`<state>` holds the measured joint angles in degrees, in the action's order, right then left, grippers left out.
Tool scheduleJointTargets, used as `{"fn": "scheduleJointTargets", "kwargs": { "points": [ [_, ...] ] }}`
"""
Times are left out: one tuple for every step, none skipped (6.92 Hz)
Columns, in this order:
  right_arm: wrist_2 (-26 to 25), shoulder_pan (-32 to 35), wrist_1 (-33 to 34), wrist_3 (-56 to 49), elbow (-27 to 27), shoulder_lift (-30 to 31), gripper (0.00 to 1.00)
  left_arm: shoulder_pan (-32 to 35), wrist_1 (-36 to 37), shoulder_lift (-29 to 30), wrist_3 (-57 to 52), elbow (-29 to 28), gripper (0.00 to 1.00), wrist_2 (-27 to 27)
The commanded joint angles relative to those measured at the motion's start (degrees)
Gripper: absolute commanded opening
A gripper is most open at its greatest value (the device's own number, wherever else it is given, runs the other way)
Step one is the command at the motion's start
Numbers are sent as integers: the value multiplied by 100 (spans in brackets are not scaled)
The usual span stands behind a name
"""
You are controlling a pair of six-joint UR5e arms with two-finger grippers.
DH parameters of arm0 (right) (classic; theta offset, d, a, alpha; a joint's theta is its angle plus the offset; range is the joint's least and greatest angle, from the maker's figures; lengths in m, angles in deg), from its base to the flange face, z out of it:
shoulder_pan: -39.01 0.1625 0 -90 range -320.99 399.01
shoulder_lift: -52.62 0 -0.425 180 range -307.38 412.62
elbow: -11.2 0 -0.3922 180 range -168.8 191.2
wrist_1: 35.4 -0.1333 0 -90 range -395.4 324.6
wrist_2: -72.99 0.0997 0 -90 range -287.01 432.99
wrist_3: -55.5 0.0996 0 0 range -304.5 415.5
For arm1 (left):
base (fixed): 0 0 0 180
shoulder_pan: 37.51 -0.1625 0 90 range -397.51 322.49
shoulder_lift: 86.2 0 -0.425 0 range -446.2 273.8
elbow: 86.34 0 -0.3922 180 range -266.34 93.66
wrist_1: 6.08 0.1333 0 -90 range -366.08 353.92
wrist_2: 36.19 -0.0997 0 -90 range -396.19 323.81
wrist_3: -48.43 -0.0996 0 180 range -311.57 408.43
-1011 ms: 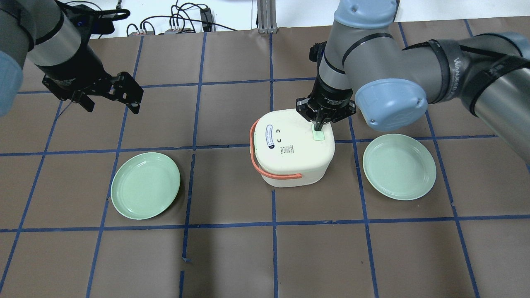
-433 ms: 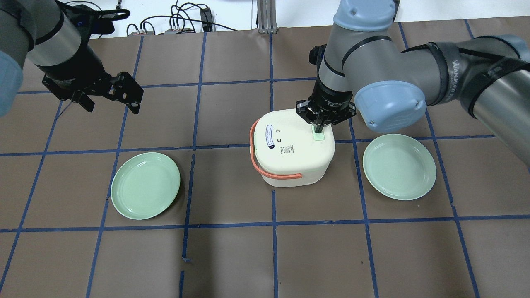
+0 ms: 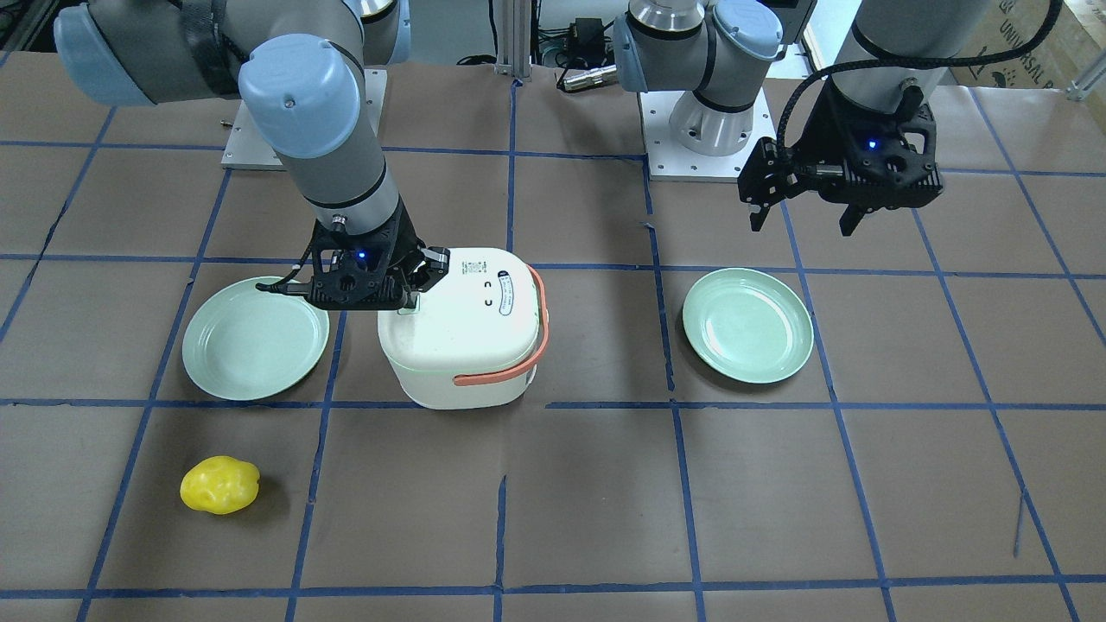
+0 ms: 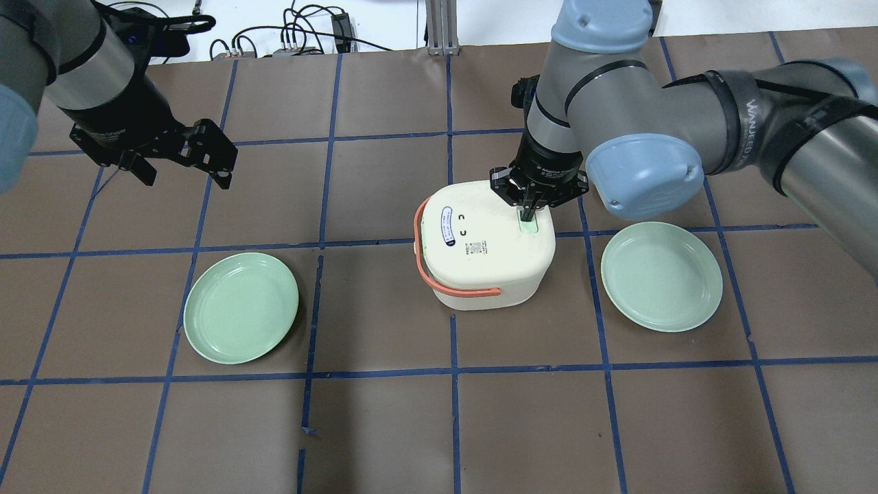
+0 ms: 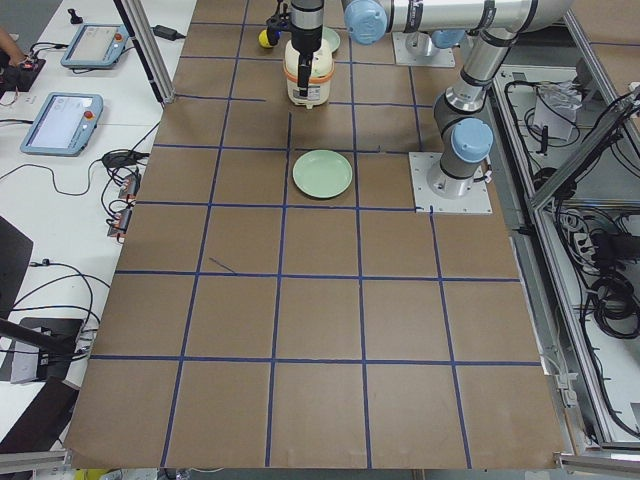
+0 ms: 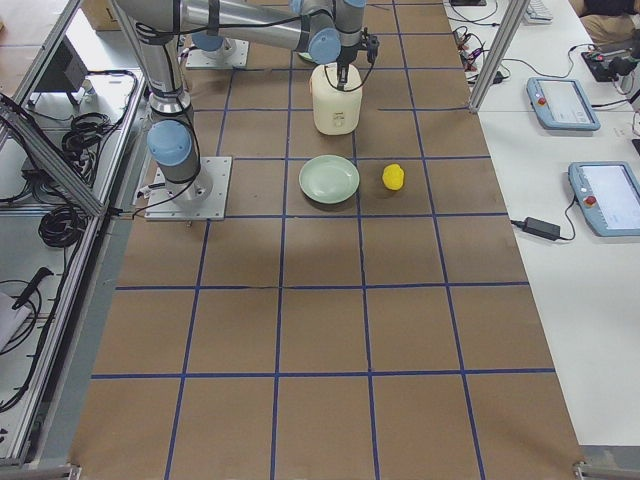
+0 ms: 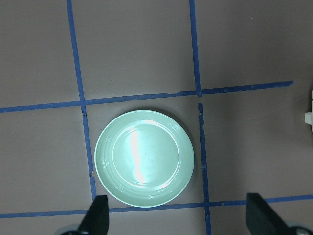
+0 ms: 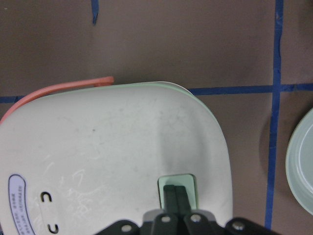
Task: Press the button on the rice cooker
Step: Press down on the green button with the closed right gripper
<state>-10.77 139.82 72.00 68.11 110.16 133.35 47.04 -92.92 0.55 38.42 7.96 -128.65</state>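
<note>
A cream rice cooker (image 4: 480, 254) with an orange handle (image 4: 422, 264) stands mid-table, also in the front view (image 3: 462, 333). Its pale green button (image 4: 527, 226) lies on the lid's right side. My right gripper (image 4: 527, 214) is shut, its fingertips (image 8: 175, 193) together and resting on the button (image 8: 188, 183) in the right wrist view. My left gripper (image 4: 185, 175) is open and empty, hovering far to the left, above a green plate (image 7: 144, 156).
A green plate (image 4: 241, 307) lies left of the cooker and another green plate (image 4: 661, 276) lies right of it. A yellow pepper-like object (image 3: 219, 485) sits on the operators' side near the right plate. Blue tape lines grid the brown table.
My right gripper has barely moved on the lid, its tips staying on the green button. The left arm has not moved.
</note>
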Motion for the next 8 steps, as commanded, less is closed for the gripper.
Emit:
{"fn": "scheduleJointTargets", "kwargs": {
  "points": [
    [9, 0, 0, -5, 0, -5, 4, 0, 0, 0, 0, 0, 100, 0],
    [9, 0, 0, 4, 0, -5, 4, 0, 0, 0, 0, 0, 100, 0],
    [18, 0, 0, -5, 0, -22, 4, 0, 0, 0, 0, 0, 100, 0],
    [18, 0, 0, -5, -18, -22, 4, 0, 0, 0, 0, 0, 100, 0],
    [-17, 0, 0, 4, -79, -22, 5, 0, 0, 0, 0, 0, 100, 0],
    [-9, -9, -17, -5, -184, 30, 7, 0, 0, 0, 0, 0, 100, 0],
    [26, -9, -9, 4, -315, 48, 12, 0, 0, 0, 0, 0, 100, 0],
    [9, -26, -96, 4, -560, 48, 21, 0, 0, 0, 0, 0, 100, 0]
  ]
}}
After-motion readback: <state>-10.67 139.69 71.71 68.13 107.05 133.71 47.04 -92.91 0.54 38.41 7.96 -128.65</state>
